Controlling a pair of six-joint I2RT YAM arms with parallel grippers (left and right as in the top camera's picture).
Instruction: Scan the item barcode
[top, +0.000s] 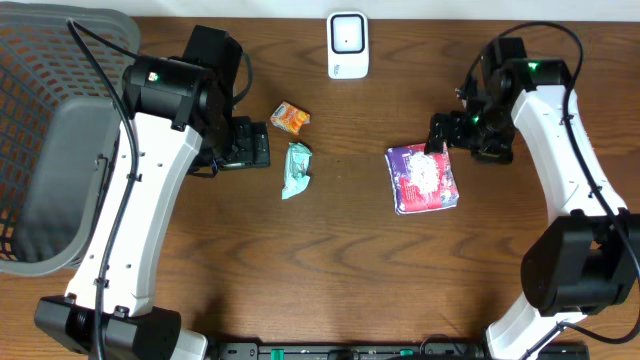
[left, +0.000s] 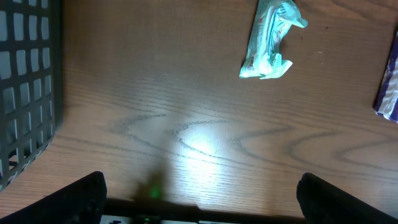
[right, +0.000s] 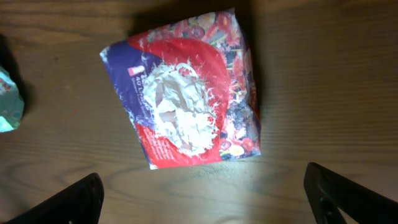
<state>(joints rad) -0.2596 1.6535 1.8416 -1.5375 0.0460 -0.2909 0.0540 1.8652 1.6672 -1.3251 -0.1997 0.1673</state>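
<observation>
three packets lie on the wooden table (top: 330, 260), and the purple and red packet (right: 186, 93) rests flat and unheld right of centre. it sits just beneath the right gripper (right: 202, 190), whose fingers stand wide apart and hold nothing. no barcode shows on its upper face, only a crinkled white patch, so the code is probably underneath or along an edge. a good pick would likely pinch one short edge, leaving the printed faces uncovered, then turn the packet toward the white scanner (top: 347, 45) at the table's far edge. the teal packet (top: 297, 169) and orange packet (top: 290, 118) lie well apart to the left, near the left gripper (left: 199, 198), also open and empty, with the grey basket (top: 40, 70) beyond it.
</observation>
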